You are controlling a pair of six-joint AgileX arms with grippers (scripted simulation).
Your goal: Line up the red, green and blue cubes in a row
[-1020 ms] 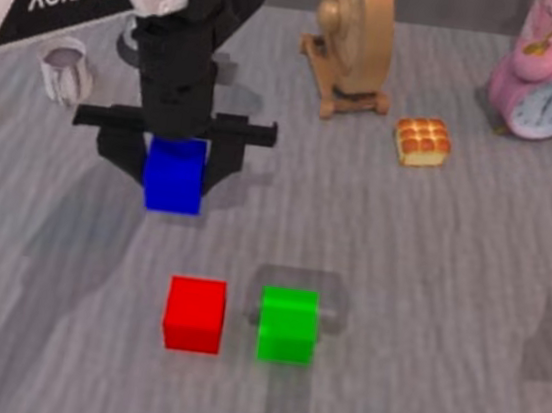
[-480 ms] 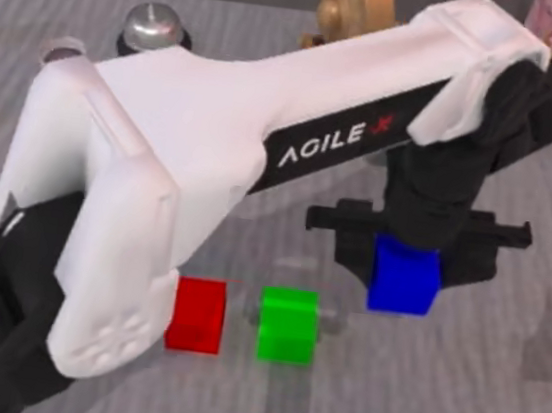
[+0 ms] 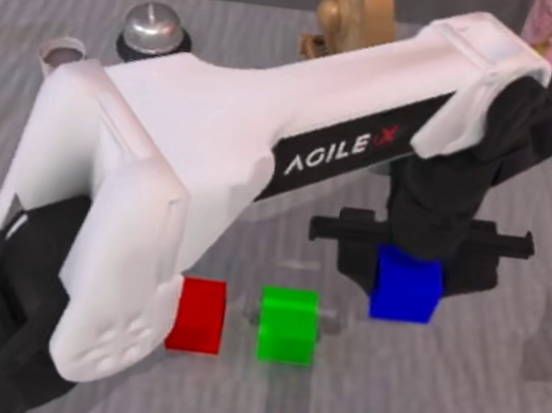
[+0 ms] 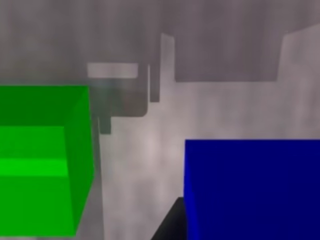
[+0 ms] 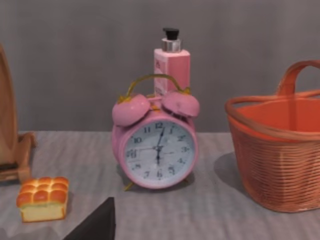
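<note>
Placement step of the row-building task. The left gripper, reaching across the table on its white AgileX arm, grips the glossy deep-blue cube between its black fingers. Taking the glossy bright-green cube as landmark: the blue cube sits to its right and slightly farther back, apparently just above the grey table; the glossy bright-red cube rests to its left, apart by a small gap. The left wrist view shows green cube and blue cube apart. The next move likely calls for bringing the blue cube level with the green one, lowering it, then releasing. The right gripper is out of view; its wrist camera faces a pink alarm clock.
</note>
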